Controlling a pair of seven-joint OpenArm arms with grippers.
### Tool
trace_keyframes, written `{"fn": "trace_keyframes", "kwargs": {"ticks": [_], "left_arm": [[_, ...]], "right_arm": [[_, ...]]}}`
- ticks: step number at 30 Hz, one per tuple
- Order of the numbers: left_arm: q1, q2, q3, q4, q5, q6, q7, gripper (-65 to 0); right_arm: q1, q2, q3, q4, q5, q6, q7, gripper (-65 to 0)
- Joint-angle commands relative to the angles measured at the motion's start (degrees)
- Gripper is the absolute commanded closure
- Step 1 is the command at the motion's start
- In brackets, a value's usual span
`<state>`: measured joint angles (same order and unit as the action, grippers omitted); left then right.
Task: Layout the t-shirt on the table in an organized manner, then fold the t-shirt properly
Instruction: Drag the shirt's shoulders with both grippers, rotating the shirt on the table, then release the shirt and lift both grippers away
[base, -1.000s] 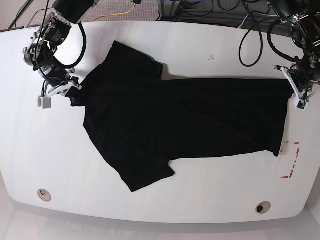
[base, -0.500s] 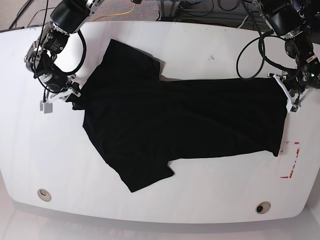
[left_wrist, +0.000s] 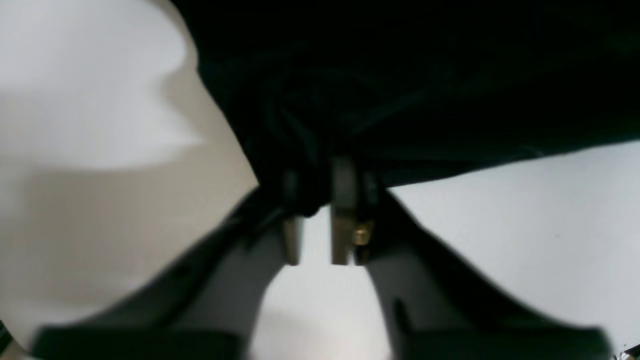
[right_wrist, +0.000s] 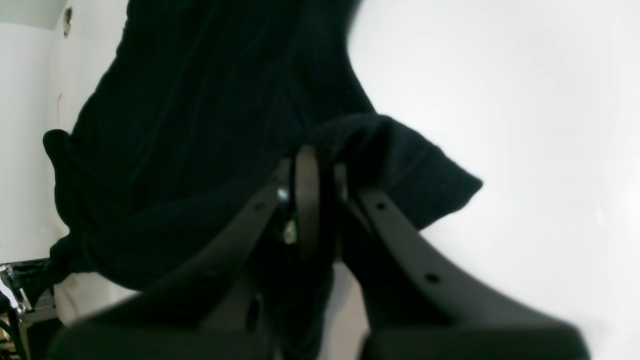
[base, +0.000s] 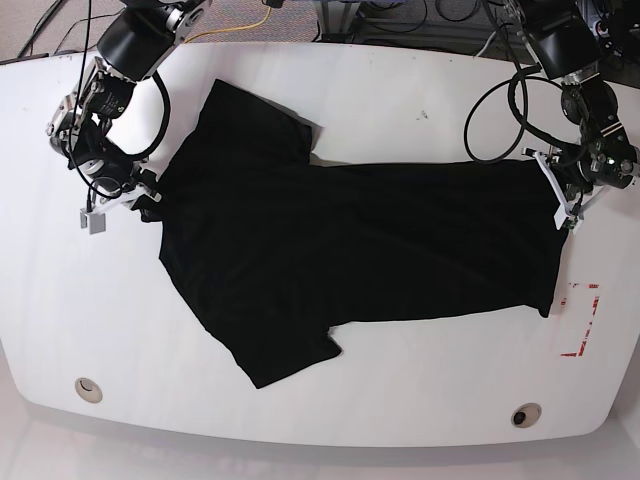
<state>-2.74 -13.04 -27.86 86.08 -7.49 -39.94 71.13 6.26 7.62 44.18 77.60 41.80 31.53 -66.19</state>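
While right claw pinches t-shirt neck edge, left claw stands slightly parted at hem. Layout step on counter; next likely release, flatten sleeves.

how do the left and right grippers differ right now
The left gripper has a gap between its fingers, with the t-shirt hem bunched at their tips. The right gripper has its fingers pressed shut on a fold of cloth. Both sit at opposite ends of the shirt, over the table.
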Motion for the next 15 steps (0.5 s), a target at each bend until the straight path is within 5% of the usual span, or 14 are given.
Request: {"fn": "trace_keyframes", "kwargs": {"ticks": [1, 10, 15], "left_arm": [[-2.05, -0.98, 0.56, 0.82, -0.29, -0.06, -0.5, -17.6], [-2.4, -1.16, 0.91, 0.91, -0.47, -0.06, -0.5, -37.5], [-2.49, -1.25, 0.91, 2.66, -0.65, -0.06, -0.5, -42.9]], "right_arm": [[1.78, 0.95, 0.08, 0.86, 0.97, 0.16, 1.01, -6.2], [2.75, 1.39, -0.01, -0.55, 1.06, -1.59, 0.48, -53.4], [0.81, 2.8, 0.08, 3.41, 1.41, -1.16, -0.66, -62.1]]}}
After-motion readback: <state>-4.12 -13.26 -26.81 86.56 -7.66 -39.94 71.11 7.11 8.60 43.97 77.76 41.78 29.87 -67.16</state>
